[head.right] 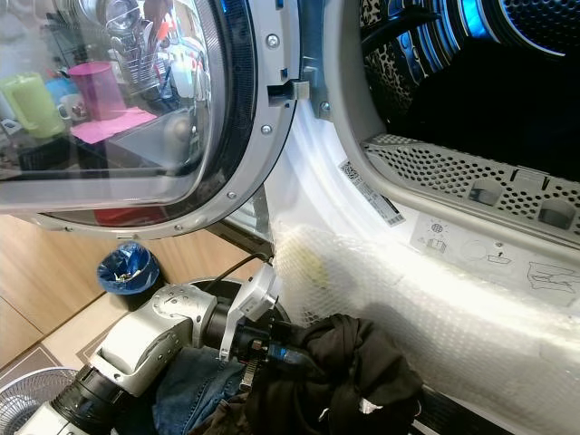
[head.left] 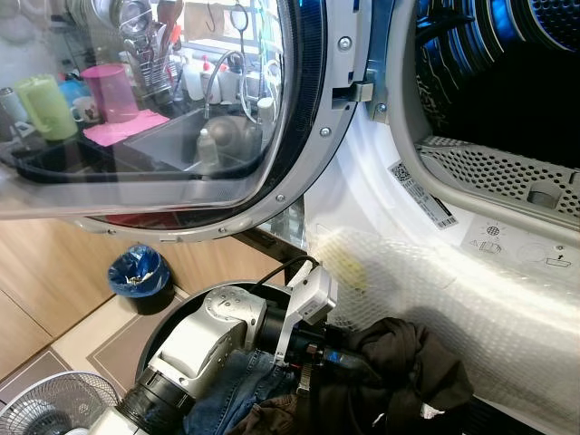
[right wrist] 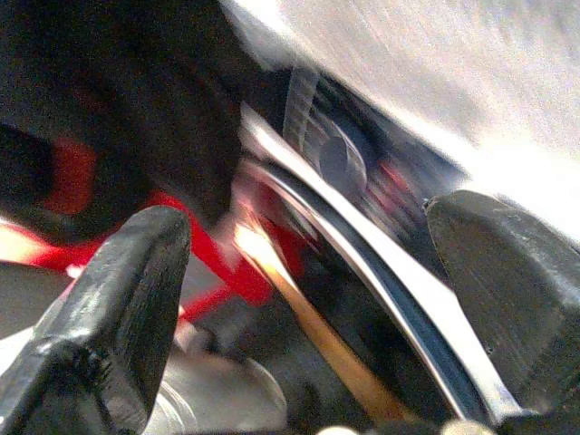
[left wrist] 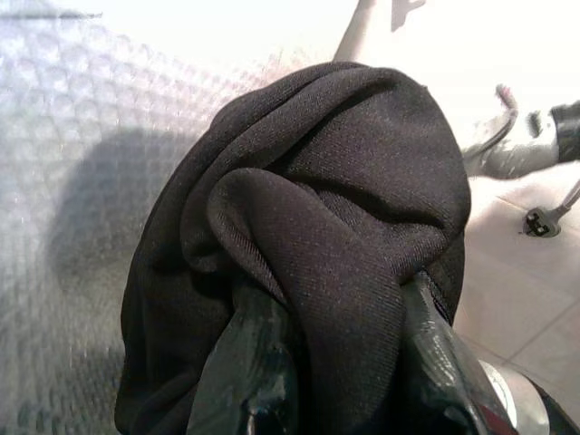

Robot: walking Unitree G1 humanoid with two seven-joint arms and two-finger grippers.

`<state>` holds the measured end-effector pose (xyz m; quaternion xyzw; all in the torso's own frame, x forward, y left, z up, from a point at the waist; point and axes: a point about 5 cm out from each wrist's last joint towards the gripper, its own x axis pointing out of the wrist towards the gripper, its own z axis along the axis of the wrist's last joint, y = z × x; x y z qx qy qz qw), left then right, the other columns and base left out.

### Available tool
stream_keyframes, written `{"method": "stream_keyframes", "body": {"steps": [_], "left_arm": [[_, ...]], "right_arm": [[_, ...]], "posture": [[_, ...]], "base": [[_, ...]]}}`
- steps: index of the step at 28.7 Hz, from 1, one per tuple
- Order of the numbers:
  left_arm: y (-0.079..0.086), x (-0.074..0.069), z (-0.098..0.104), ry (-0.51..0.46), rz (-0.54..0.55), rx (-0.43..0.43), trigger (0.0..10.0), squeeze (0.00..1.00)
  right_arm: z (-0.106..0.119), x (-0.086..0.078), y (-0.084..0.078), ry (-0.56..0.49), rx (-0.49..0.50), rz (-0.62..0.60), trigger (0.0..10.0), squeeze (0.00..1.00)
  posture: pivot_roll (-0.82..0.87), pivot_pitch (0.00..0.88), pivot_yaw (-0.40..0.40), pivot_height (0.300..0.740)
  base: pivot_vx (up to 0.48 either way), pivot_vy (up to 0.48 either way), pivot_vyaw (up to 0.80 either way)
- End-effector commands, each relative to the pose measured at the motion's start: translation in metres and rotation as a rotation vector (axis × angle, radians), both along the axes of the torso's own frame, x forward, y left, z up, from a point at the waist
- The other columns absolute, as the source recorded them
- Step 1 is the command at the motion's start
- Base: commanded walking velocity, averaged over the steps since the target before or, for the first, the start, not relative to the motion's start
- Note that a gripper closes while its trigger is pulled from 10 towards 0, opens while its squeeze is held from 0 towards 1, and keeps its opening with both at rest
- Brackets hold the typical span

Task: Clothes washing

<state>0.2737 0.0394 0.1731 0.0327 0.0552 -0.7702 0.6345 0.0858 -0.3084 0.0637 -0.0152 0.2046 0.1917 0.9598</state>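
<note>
My left gripper (left wrist: pixel 337 349) is shut on a bunched black garment (head.left: pixel 399 370), held low in front of the washing machine, just under its open drum (head.left: pixel 507 82). The cloth bulges over both fingers (left wrist: pixel 243 362) and hides their tips. Under the left arm, blue jeans (head.left: pixel 237 385) lie in a dark round laundry basket (head.left: pixel 177 313). In the right wrist view my right gripper (right wrist: pixel 308 272) is open, its fingers (right wrist: pixel 118 299) wide apart over blurred red and dark parts, with nothing held.
The round glass door (head.left: pixel 181 109) stands swung open to the left. Bubble wrap (head.left: pixel 471 299) covers the machine's white front below the drum. A small bin with a blue liner (head.left: pixel 139 272) and a white fan (head.left: pixel 54 403) stand on the floor at left.
</note>
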Motion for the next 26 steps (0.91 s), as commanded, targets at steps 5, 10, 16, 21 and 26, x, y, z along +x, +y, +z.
{"method": "stream_keyframes", "body": {"steps": [5, 10, 16, 21, 26], "left_arm": [[-0.005, -0.001, -0.006, -0.026, -0.036, 0.028, 0.0, 0.00], [-0.019, -0.005, -0.023, -0.035, -0.100, 0.092, 0.0, 0.00], [-0.032, -0.009, -0.034, -0.040, -0.142, 0.120, 0.0, 0.00], [-0.047, -0.014, -0.040, -0.052, -0.179, 0.107, 0.0, 0.00], [-0.056, -0.015, -0.040, -0.063, -0.181, 0.083, 0.0, 0.00]], "right_arm": [[0.022, -0.011, 0.040, 0.048, 0.096, 0.227, 10.0, 1.00], [0.011, -0.014, 0.056, 0.113, 0.093, 0.222, 10.0, 1.00], [0.008, -0.001, 0.071, 0.075, 0.170, 0.184, 10.0, 0.00], [0.004, 0.002, 0.097, 0.107, 0.243, 0.271, 10.0, 0.00], [0.003, 0.007, 0.109, 0.118, 0.309, 0.293, 10.0, 0.00]], "posture": [[0.01, 0.067, 0.076, 0.740], [0.00, 0.080, 0.080, 0.740], [-0.01, 0.081, 0.087, 0.740], [-0.02, 0.086, 0.094, 0.740], [-0.02, 0.090, 0.096, 0.740]], "base": [[0.000, 0.000, 0.00], [0.000, 0.000, 0.00], [0.000, 0.000, 0.00], [0.000, 0.000, 0.00], [0.000, 0.000, 0.00]]}}
